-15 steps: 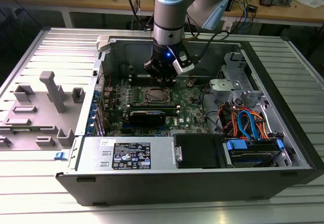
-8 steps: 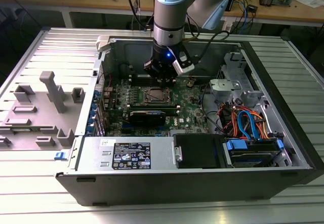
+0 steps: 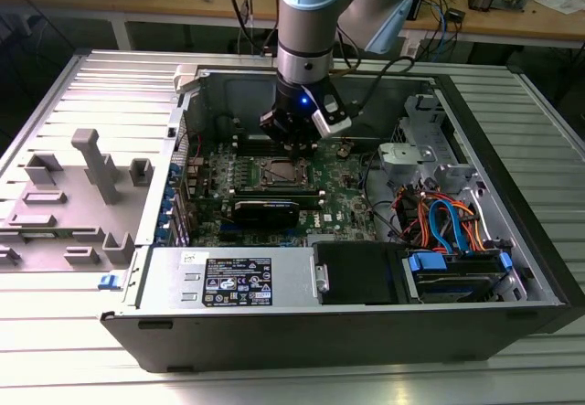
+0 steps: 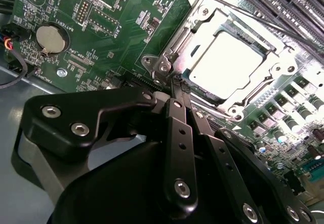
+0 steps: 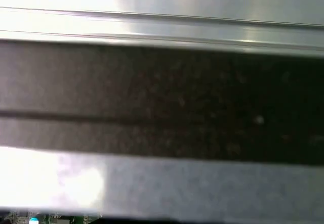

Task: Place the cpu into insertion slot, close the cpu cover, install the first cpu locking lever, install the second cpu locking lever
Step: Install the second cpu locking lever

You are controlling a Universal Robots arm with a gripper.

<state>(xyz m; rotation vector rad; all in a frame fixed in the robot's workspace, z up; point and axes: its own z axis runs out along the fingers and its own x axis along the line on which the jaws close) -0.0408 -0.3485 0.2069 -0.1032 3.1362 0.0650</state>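
Fingertips pinched together, hand (image 4: 178, 85) sits at the corner of the cpu cover (image 4: 202, 29), closed over the cpu (image 4: 228, 57) just ahead.

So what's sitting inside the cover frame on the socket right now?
The cover lies closed over the slot, and the cpu shows through its square cut-out, bright silver top up. The socket itself beneath the chip is hidden.

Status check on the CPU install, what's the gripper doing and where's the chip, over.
Gripper shut, tips at a corner of the cpu cover. The cpu seated in the insertion slot, cover down over it. Nothing in the way.
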